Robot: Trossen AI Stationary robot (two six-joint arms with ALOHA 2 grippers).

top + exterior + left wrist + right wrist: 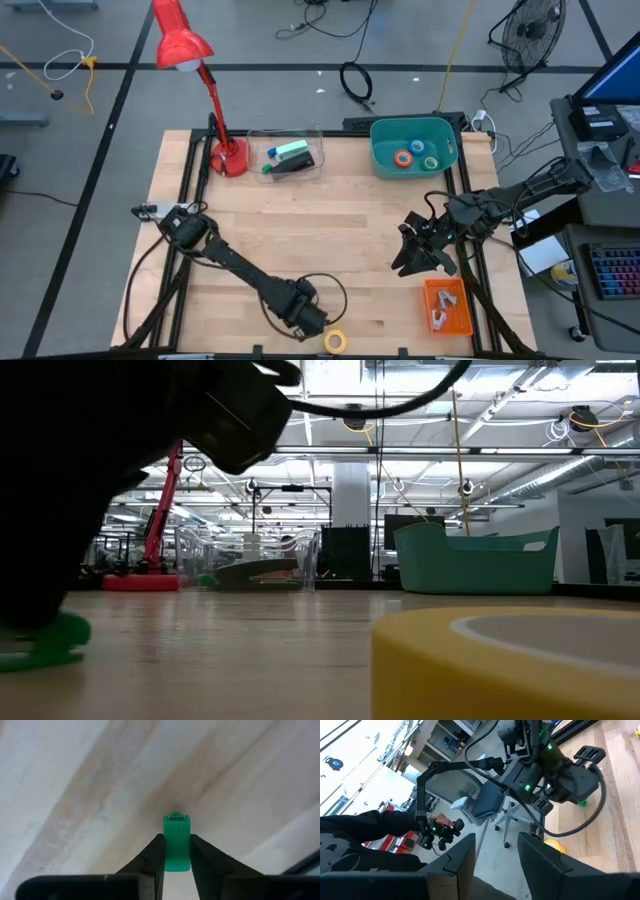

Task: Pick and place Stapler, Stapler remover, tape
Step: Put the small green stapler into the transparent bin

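A small green plastic piece [176, 842], narrow and oblong, sits near the table's front edge with my left gripper [176, 837] shut on it. The same gripper [306, 314] points straight down in the high view. Whether the piece is the stapler or the stapler remover, I cannot tell. A yellow tape roll [335, 341] lies flat just right of that gripper, at the front edge. My right gripper [413, 257] hangs open above the table's right half, level and holding nothing; its fingers [465, 855] show a clear gap. My left gripper pinches the green piece by its two long sides [167, 851] between the two fingers. The fingers come from above, pointing down, and lie along it. In the low view the piece [45, 640] appears to rest on the tabletop beneath the dark gripper.
A teal bin [445, 135] at the back right holds small tape rolls. A clear box [285, 155] with green and dark items and a red lamp [228, 157] stand at the back. An orange tray [447, 305] with metal pieces sits front right. A person's dark sleeve [365, 835] shows beyond the table.
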